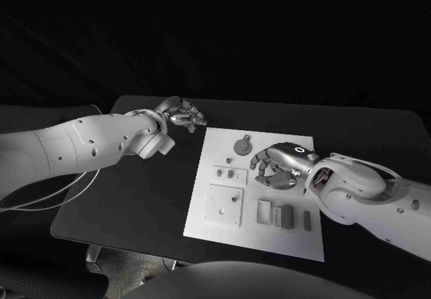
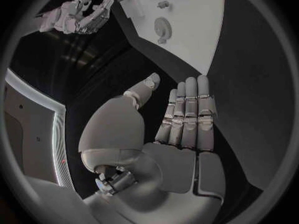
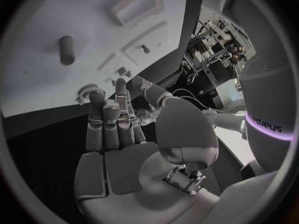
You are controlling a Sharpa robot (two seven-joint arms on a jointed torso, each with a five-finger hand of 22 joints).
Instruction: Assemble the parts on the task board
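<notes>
The white task board (image 1: 260, 240) lies in the middle of the black table. On it are a round toothed part (image 1: 242, 146) near the far edge, small pieces (image 1: 230, 174) in a raised block, a square plate with a peg (image 1: 225, 204) and upright rectangular parts (image 1: 286, 217). My right hand (image 1: 280, 165) hovers over the board's middle, palm empty, with its fingers (image 3: 112, 119) partly curled. My left hand (image 1: 182, 113) hangs beyond the board's far left corner, off the board, its fingers (image 2: 187, 114) straight, thumb apart, holding nothing. The round part (image 2: 163, 29) also appears in the left wrist view.
Bare black table (image 1: 126, 199) surrounds the board on the left and at the far side. A loose cable (image 1: 54, 193) hangs under my left arm. A short cylinder (image 3: 66, 50) and a rectangular frame (image 3: 137, 7) lie on the board ahead of my right hand.
</notes>
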